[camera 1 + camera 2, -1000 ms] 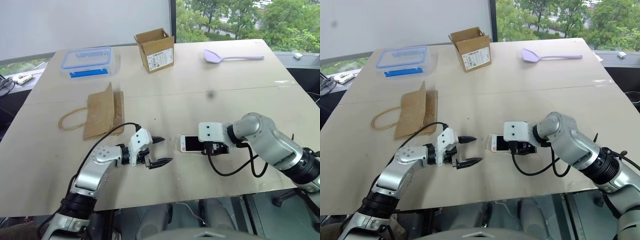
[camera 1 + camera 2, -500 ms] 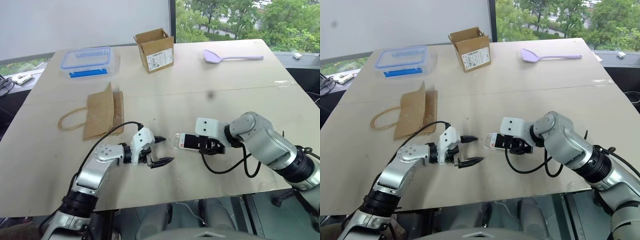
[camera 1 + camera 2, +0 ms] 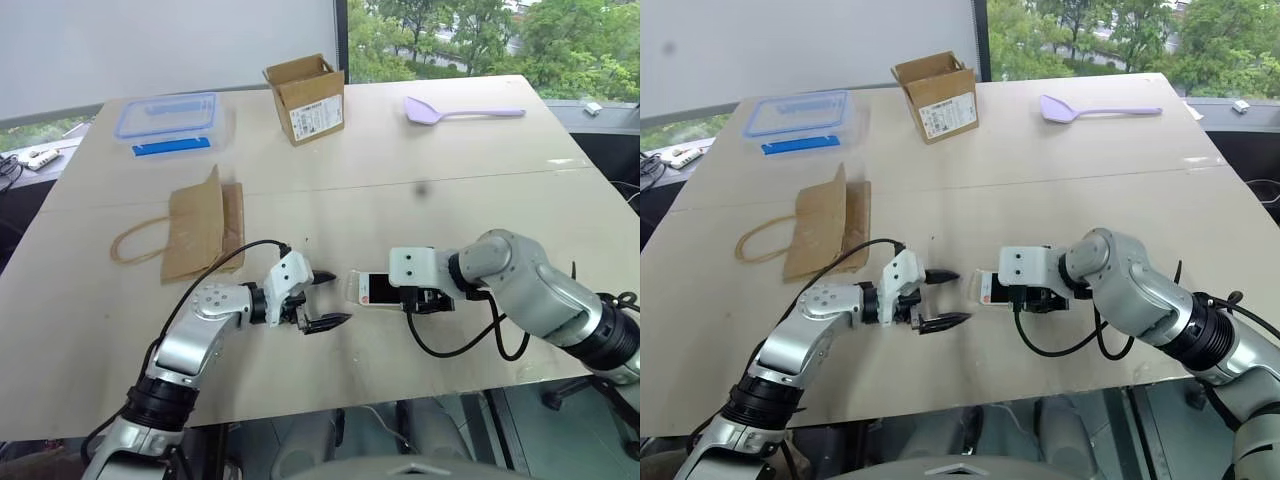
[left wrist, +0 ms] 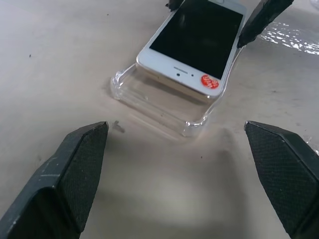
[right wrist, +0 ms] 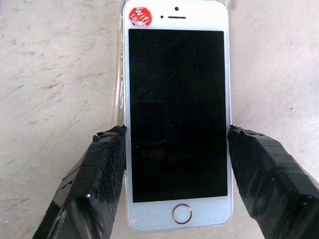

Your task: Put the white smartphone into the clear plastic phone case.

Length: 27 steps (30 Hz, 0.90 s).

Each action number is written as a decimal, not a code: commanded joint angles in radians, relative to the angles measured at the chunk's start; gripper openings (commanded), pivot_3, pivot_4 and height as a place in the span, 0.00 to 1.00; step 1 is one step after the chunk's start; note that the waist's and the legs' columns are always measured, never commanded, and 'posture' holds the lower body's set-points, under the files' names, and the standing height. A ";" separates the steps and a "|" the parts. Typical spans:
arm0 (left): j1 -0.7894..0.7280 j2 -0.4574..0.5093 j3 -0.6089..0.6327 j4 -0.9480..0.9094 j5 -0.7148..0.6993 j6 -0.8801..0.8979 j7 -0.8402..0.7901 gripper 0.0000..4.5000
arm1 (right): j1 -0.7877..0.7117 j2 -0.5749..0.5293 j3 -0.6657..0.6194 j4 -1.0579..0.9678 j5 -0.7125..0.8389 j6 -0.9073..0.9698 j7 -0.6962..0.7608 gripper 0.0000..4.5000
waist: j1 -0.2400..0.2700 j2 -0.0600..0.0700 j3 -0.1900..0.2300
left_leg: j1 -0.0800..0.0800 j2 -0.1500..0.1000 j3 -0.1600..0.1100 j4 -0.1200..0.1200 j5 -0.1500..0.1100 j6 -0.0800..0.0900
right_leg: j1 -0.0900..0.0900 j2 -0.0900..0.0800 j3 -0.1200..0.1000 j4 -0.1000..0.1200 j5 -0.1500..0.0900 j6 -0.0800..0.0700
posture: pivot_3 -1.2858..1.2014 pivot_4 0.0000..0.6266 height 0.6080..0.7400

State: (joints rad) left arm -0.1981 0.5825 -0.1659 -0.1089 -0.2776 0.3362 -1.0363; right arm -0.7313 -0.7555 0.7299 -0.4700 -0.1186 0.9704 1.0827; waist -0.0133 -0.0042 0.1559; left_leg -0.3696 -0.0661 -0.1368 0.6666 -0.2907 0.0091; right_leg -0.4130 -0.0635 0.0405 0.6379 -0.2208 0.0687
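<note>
Light wooden desk (image 3: 420, 150), viewed from the head camera. Near the front edge, a little right of centre: white smartphone (image 3: 378, 290), screen up, black glass with white bezel and a round red sticker (image 5: 140, 16) at its speaker end. Its long sides are clamped between the two black fingers (image 5: 102, 174) of the right end effector (image 3: 425, 298), which grasps it about the half nearer the home button. The phone's sticker end points to 9 o'clock and lies over the clear plastic phone case (image 4: 149, 94); in the left wrist view that end sits tilted above the case's near wall rather than seated flat, and how far the rest is seated cannot be told. The case rests on the desk directly under the phone. Left end effector (image 3: 325, 299): released, fingers spread wide, empty, just at 9 o'clock of the phone and case and pointing toward them, apart from both. Other items on the desk: brown paper bag (image 3: 205, 220) with a looped handle, lying flat at 10 o'clock of the phone; blue-lidded clear food container (image 3: 168, 120) at the far left; open cardboard box (image 3: 306, 98) at 12 o'clock, far side; lilac spatula (image 3: 462, 110) at 1 o'clock, far right.
</note>
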 commanded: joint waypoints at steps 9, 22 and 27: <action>0.017 -0.009 -0.001 0.092 0.017 -0.125 -0.018 1.00 | 0.072 0.017 -0.055 0.010 0.010 -0.041 -0.006 0.99 | 0.001 0.000 0.000 | 0.000 0.000 0.000 -0.001 0.000 0.000 | 0.000 0.000 0.000 -0.001 0.000 0.000 | 0.52 0.24 1.00; 0.002 -0.011 0.031 0.248 -0.007 -0.278 -0.084 1.00 | 0.128 0.081 -0.409 -0.108 0.270 0.105 -0.067 0.39 | -0.001 0.001 0.001 | -0.001 0.000 0.000 -0.001 -0.002 0.003 | 0.000 -0.001 0.000 0.000 0.000 0.000 | 0.52 0.24 1.00; -0.003 -0.007 0.037 0.267 -0.018 -0.299 -0.105 1.00 | 0.113 0.186 -0.404 -0.021 0.306 0.043 -0.138 0.01 | -0.003 0.002 0.001 | 0.000 0.001 0.000 -0.001 -0.002 0.003 | 0.000 0.000 0.000 0.002 0.000 0.000 | 0.52 0.24 1.00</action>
State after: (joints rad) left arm -0.2107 0.5594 -0.1531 0.1205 -0.3074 0.0321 -1.1429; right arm -0.5996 -0.5818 0.3326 -0.5094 0.1801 1.0542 0.9708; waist -0.0161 -0.0024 0.1570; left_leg -0.3699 -0.0656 -0.1367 0.6659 -0.2924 0.0122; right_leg -0.4135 -0.0633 0.0409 0.6397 -0.2206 0.0684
